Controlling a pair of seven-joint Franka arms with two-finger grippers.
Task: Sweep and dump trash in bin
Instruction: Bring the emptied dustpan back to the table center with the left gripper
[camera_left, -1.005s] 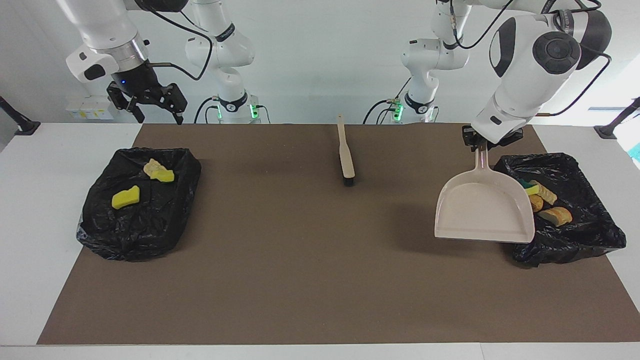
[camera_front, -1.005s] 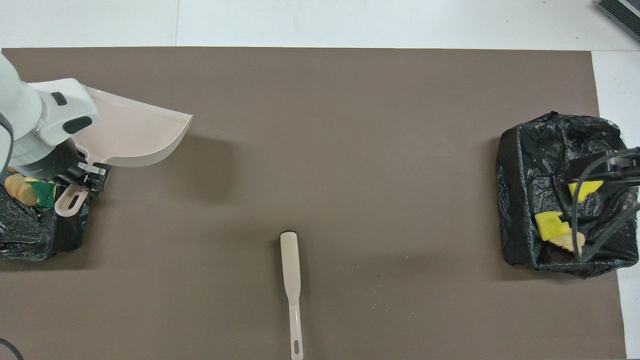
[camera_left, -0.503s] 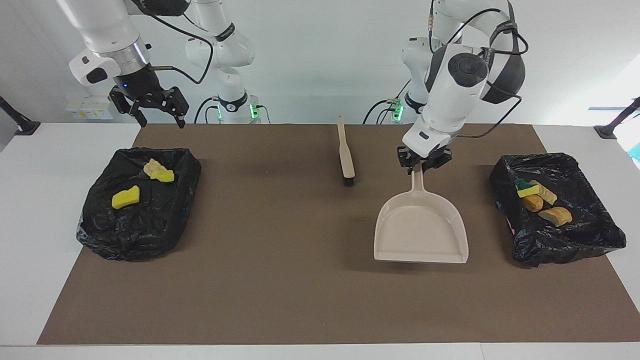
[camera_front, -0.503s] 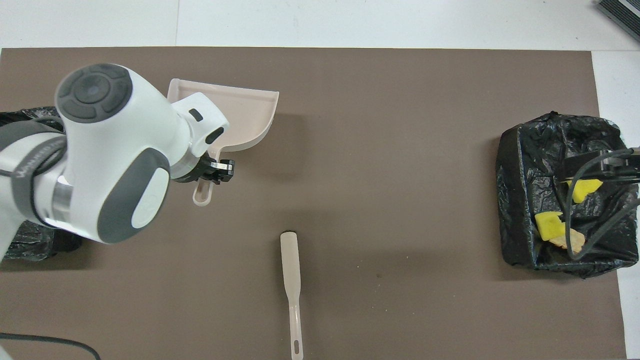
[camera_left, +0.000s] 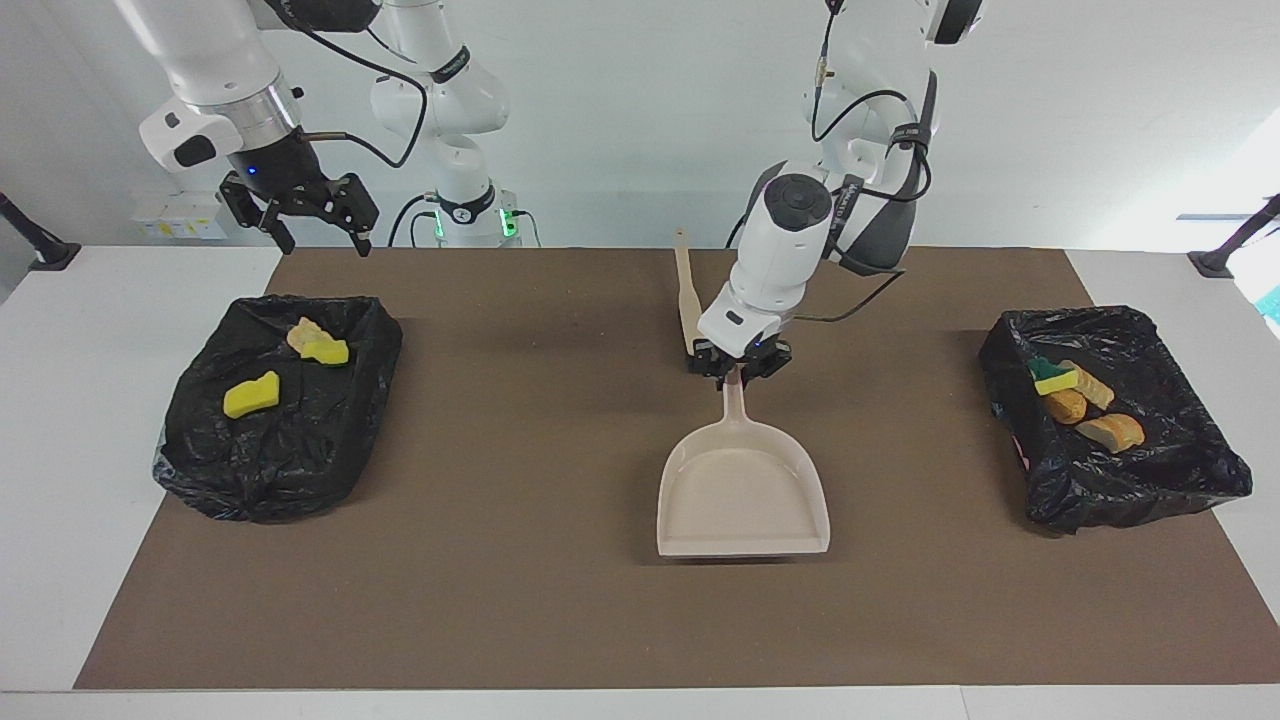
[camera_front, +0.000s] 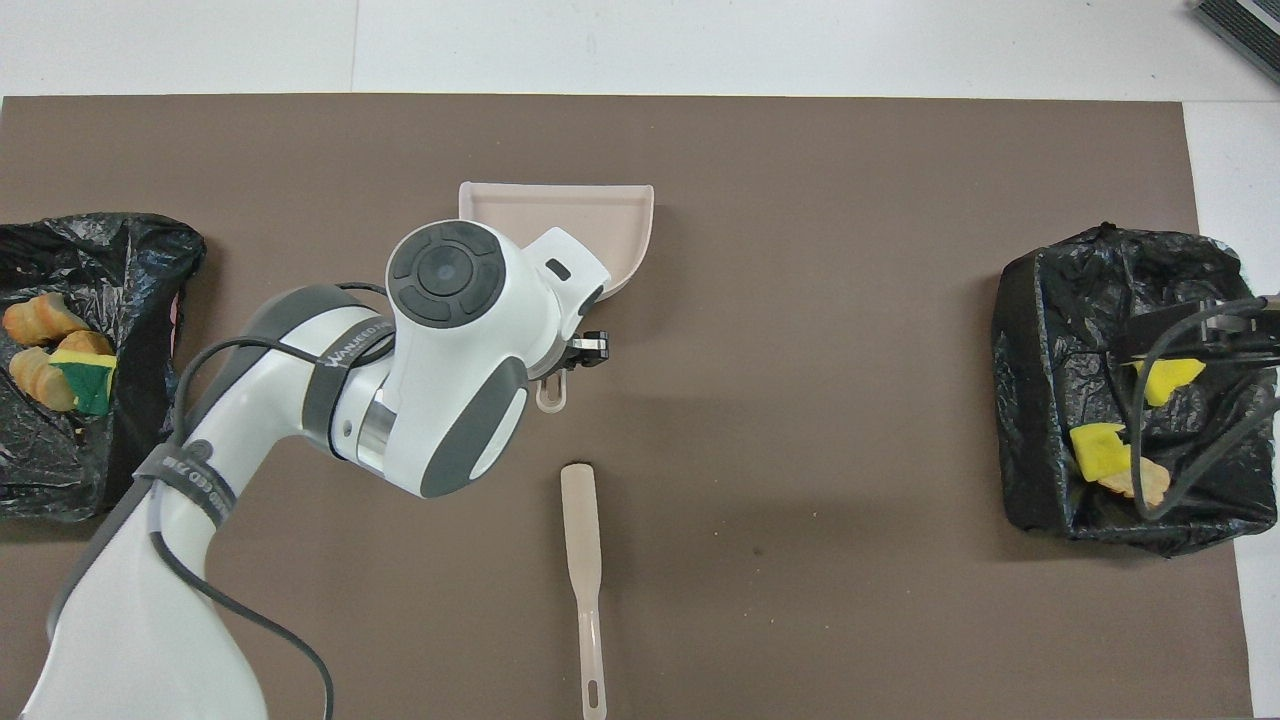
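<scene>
**A:** So what's the left arm up to? It comes in from its own end and bends down over the middle of the brown mat (camera_left: 500, 600), wrist pointing down. The left gripper (camera_left: 739, 374) has its fingers clamped on the handle of the dustpan (camera_left: 742, 492).

**B:** Yep, and the right gripper (camera_left: 318, 232) just hangs over the surface near its own bin (camera_left: 190, 470), fingers spread wide, holding nothing.

**A:** Dustpan's pale beige and looks empty. Long axis runs straight away from the robots, handle toward them, open mouth pointing away.

**B:** The trash (camera_left: 1078, 392) is all in bags: tan and orange-brown chunks plus a yellow-green sponge bit in the other bin (camera_left: 1180, 480) at the left arm's end, yellow bits in the right arm's one. The brush (camera_front: 583, 560) lies nearer the robots than the pan, lined up the same way.
</scene>
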